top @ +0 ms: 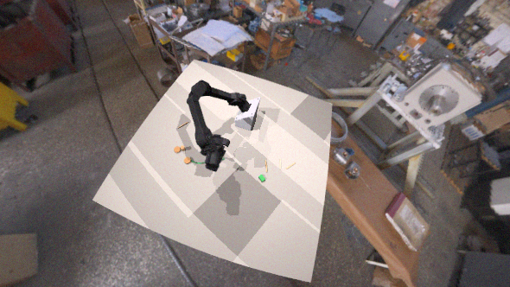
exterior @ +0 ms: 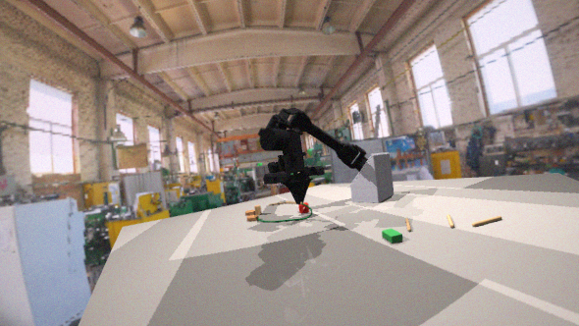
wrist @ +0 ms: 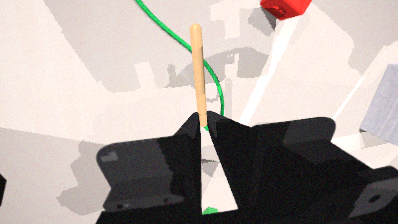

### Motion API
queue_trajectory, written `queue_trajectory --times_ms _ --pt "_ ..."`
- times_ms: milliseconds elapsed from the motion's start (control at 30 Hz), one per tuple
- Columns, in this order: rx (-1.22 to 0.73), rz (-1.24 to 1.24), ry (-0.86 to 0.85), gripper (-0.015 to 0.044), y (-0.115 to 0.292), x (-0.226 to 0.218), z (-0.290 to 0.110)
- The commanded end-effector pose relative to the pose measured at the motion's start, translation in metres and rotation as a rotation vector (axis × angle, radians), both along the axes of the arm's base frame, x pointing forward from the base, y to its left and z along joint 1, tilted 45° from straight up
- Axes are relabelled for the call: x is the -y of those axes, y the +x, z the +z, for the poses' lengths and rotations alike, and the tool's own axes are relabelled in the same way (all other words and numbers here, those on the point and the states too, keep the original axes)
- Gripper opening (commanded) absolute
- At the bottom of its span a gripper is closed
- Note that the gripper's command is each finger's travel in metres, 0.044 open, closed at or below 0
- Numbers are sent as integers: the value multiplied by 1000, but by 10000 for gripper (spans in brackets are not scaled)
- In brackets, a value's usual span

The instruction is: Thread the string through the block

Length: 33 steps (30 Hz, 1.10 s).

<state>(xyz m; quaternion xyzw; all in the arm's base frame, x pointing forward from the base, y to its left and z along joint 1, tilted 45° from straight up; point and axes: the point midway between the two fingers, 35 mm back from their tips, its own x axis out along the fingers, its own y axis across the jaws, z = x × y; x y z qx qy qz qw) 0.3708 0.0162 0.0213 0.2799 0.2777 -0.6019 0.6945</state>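
Between the pincer tips, one stick is clamped; four loose sticks lie apart

Bright daylight from tall windows casts hard, blocky shadows across the table; background blurred.

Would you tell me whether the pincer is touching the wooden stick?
Touching: the wrist view shows the pincer clamped on the stick's lower end.
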Motion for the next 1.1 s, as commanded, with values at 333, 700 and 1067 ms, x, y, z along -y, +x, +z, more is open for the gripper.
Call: queue_trajectory --times_ms 333,700,1067 --pt "361 -365 52 0 9 5 8" --pt "377 -382 55 0 11 3 7" --pt "377 -382 57 0 19 -7 -1"
